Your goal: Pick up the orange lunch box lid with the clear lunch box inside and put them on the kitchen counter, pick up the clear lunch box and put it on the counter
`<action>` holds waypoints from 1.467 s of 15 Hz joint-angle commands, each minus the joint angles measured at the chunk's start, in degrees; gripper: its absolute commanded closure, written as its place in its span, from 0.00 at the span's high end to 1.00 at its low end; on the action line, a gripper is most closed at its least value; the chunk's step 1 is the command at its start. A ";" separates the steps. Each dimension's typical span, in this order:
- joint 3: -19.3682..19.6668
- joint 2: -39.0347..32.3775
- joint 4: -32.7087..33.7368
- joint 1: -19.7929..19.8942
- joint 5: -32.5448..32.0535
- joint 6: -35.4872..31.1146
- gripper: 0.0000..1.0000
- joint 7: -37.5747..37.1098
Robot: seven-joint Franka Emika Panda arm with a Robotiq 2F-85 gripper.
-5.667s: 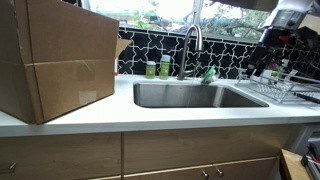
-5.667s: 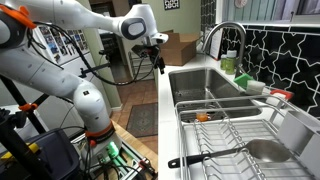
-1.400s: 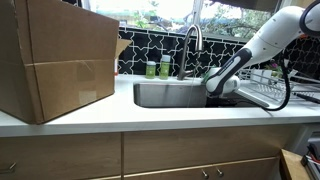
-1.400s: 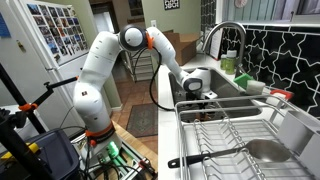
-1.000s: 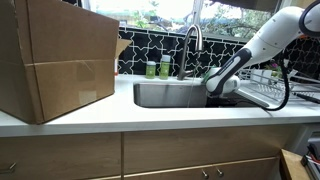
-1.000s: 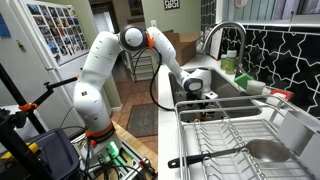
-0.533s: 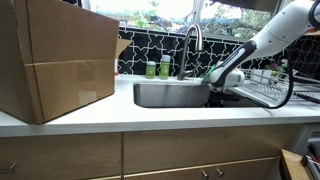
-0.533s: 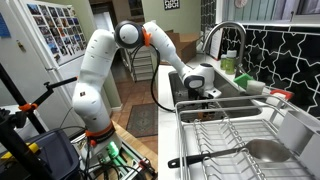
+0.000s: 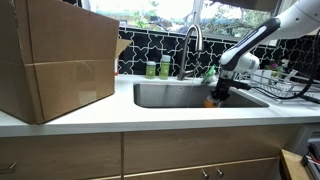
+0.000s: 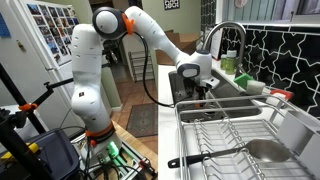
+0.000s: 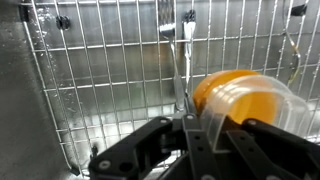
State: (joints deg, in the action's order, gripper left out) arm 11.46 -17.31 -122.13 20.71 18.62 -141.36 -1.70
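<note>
The tool [image 11: 214, 127] is clamped on the near rim of the clear lunch box, nested in the orange lunch box lid [image 11: 240, 98]. Both hang over the wire grid [image 11: 100, 70] in the sink [image 9: 170, 95], behind the tabletop's [image 9: 150, 115] front edge.

The orange lunch box lid [image 11: 245, 98] was seen in orange, the backsplash [image 9: 140, 48] in black veined with white — the kitchen counter [image 9: 150, 117] white, the cardboard box [image 9: 55, 60] brown

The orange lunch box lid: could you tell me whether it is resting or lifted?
Lifted, it seems: the tool grips the clear lunch box at its edge, above the sink grid.
</note>
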 commanded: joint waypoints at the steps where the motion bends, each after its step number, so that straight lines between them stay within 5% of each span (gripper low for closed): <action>1: 0.26 12.27 -8.58 -1.17 -0.44 3.33 0.02 4.43; 11: -0.14 31.55 -19.82 -7.31 -3.68 18.29 0.02 5.06; 17: -1.36 34.06 -23.93 -7.82 -10.39 16.16 0.02 2.78; 22: -0.46 33.52 -24.49 -8.21 -8.84 16.41 0.02 3.85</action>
State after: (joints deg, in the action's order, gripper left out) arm 10.13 15.06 -144.86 13.10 9.57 -123.70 2.54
